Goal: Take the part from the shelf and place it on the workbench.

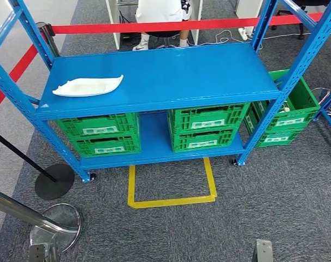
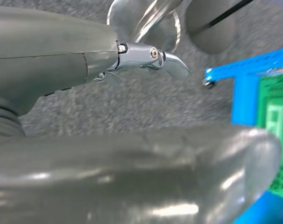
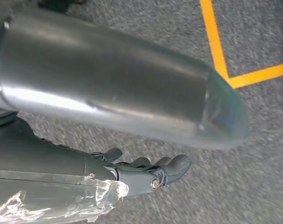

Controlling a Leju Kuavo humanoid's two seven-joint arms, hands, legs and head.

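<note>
The part (image 1: 88, 86) is a flat, white, elongated shell lying on the left of the blue shelf's top board (image 1: 167, 76). Nothing else lies on that board. My left hand (image 2: 55, 60) hangs over grey carpet, with its thick thumb (image 2: 151, 177) and straight fingers (image 2: 147, 53) apart and nothing between them. My right hand (image 3: 97, 88) also hangs over carpet, beside a yellow floor line (image 3: 217, 46). Its fingers (image 3: 158, 170) are stretched out and hold nothing. Both hands are low and well short of the shelf.
Green crates (image 1: 101, 132) (image 1: 205, 127) stand in two stacks on the lower shelf, and another (image 1: 289, 112) stands behind the right post. A yellow floor mark (image 1: 172, 201) lies before the shelf. Stanchion bases (image 1: 54, 180) (image 1: 57, 225) stand at left with a red belt (image 1: 155, 26). A person (image 1: 161, 16) sits behind.
</note>
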